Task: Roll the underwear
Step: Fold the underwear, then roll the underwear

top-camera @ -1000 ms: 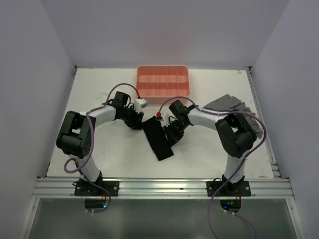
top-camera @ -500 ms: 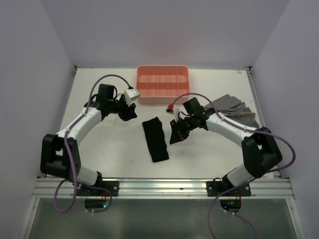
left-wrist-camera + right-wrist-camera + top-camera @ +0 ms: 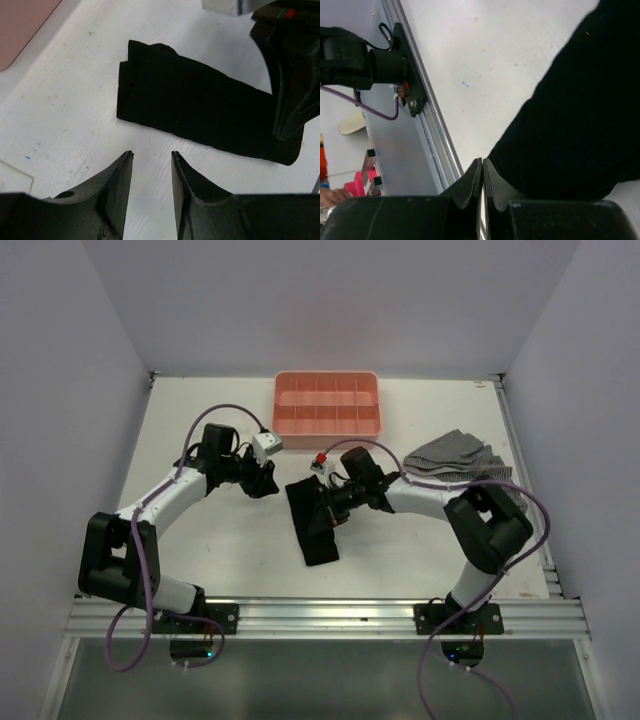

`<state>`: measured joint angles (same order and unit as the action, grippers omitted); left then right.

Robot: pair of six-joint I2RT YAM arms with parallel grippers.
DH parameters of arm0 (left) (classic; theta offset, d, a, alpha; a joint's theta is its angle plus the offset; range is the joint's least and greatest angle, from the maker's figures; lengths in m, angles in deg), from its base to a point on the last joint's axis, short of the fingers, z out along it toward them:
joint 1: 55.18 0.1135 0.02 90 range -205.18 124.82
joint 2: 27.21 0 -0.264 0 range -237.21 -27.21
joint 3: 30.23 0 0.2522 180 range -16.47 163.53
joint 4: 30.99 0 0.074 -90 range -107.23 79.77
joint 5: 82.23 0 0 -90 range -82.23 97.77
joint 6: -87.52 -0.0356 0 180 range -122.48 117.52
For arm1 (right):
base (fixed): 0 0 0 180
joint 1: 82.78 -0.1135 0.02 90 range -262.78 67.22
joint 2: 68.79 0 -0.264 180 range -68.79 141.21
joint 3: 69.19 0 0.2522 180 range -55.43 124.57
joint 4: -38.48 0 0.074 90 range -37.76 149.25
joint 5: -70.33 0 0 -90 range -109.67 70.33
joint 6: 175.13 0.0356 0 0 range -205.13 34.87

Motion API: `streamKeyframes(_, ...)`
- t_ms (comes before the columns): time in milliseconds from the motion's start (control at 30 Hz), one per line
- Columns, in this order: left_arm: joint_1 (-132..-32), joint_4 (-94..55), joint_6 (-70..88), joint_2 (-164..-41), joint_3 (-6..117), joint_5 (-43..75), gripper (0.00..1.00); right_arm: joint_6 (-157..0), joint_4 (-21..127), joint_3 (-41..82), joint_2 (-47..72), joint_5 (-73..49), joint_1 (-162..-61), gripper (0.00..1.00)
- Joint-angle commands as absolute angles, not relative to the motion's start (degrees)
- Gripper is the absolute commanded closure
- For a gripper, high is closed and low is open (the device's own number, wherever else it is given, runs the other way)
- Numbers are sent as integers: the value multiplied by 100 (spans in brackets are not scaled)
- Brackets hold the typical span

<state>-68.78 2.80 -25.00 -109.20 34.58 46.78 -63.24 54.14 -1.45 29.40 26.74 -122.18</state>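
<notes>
The underwear point(image 3: 314, 532) is a black fabric strip folded long and narrow, lying flat at the table's middle; it also shows in the left wrist view point(image 3: 200, 115) and the right wrist view point(image 3: 585, 115). My left gripper point(image 3: 266, 484) is open and empty, its tips point(image 3: 151, 155) over bare table a short way left of the strip's far end. My right gripper point(image 3: 324, 506) is low over the strip's middle. Its jaws point(image 3: 482, 162) are pressed shut, with the fabric beside them and nothing visibly between them. The right gripper also shows in the left wrist view point(image 3: 290, 75).
A pink compartment tray point(image 3: 328, 403) stands at the back centre. A grey checked cloth point(image 3: 455, 452) lies at the right, behind the right arm. The metal front rail point(image 3: 427, 135) and the left arm's base point(image 3: 395, 65) show in the right wrist view.
My right gripper has moved left over the middle of the underwear. My left gripper has risen. The underwear has stayed in place.
</notes>
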Motion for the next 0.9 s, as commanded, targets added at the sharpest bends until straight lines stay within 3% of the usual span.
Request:
streamKeyframes(0, -6915, -79, -2190, -11105, 3723, 4908, 60, -5902, 4750, -348, 3447, 2946, -12163, 93)
streamKeyframes(300, -6915, -185, -2120, -11272, 3662, 5066, 59, -5736, 4628, -533, 4555, 3095, -11776, 97)
streamKeyframes(600, -6897, -123, -1927, -11360, 3838, 6339, 61, -4427, 2755, -797, 3044, 3560, -11768, 95)
streamKeyframes(867, -7205, -1878, -303, -11781, 3241, 7132, 66, -4550, 2590, -937, 3674, 3377, -11768, 96)
